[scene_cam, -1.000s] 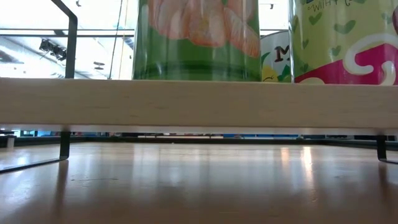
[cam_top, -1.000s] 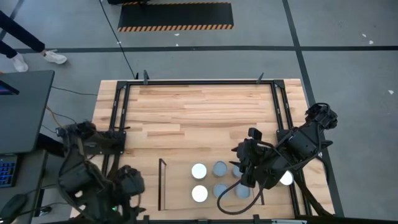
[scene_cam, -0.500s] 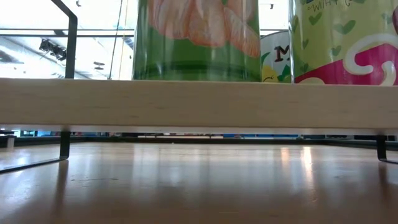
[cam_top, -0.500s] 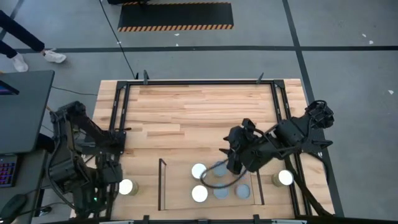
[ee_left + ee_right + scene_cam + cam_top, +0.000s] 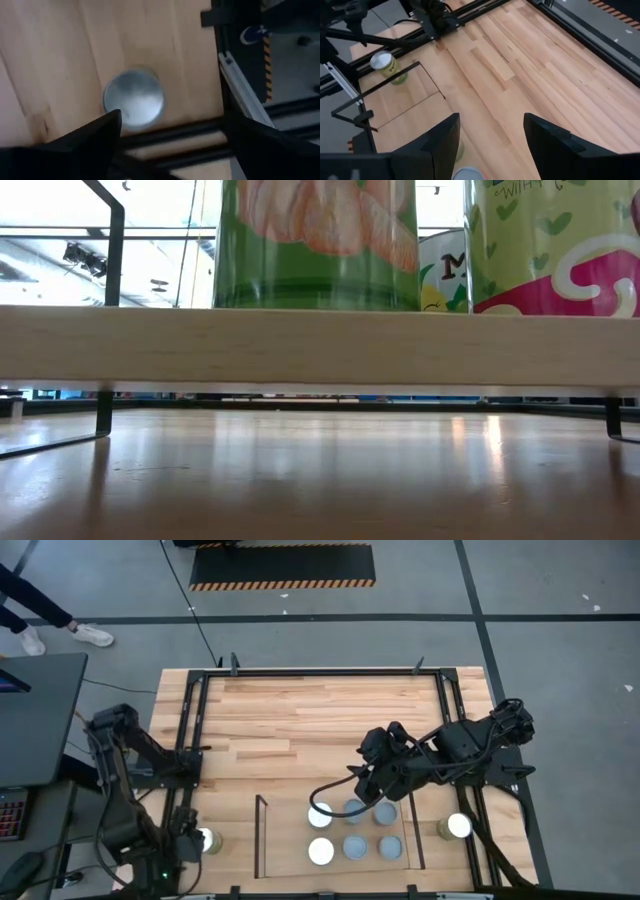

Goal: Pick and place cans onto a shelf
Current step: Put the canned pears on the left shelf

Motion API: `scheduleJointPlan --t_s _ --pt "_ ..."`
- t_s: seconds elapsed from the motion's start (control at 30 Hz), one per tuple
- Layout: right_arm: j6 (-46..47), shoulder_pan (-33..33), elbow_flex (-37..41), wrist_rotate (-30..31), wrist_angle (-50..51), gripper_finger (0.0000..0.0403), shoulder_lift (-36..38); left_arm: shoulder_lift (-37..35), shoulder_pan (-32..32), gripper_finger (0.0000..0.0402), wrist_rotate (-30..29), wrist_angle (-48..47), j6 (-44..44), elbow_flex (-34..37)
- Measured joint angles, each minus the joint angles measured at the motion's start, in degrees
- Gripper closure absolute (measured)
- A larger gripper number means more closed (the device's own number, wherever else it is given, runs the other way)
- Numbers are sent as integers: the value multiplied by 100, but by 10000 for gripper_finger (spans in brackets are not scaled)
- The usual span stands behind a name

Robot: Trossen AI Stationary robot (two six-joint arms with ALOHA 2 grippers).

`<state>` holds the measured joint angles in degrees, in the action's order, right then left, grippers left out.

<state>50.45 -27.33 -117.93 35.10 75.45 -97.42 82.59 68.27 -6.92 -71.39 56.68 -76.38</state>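
shelf: light-wood bay at table's near edge, black rod edges
cans on shelf: six in two rows, tops grey-blue or white
loose cans: one near left gripper, one right of the shelf
left gripper: above its can, jaws spread, empty
right gripper: above shelf's far row, jaws apart, empty

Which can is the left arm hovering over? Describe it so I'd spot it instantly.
Start at the wooden table and go to its near left corner, outside the small shelf. One can stands there alone under the open left gripper; the others cluster in the shelf or stand at the far right.
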Motion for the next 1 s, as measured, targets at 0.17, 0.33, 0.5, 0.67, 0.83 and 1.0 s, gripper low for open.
scheduleJointPlan --t_s 0.17,0.33,0.5,0.67,0.83,1.0 --pt "-119 8 0 -16 1 176 1 75 -76 47 -52 228 -27 -2" --pt "-113 6 0 -19 2 176 1 89 -438 47 -80 71 526 -2" --pt "-181 6 0 -18 1 176 0 50 -699 46 -164 120 1056 -2" --pt "-353 7 0 -18 1 176 0 68 -671 46 -215 313 1508 -2" --pt "-412 19 0 -18 1 176 -1 120 -584 75 -452 602 1465 -7" --pt "-412 17 0 -20 1 176 0 146 -568 126 -432 583 1600 -7"
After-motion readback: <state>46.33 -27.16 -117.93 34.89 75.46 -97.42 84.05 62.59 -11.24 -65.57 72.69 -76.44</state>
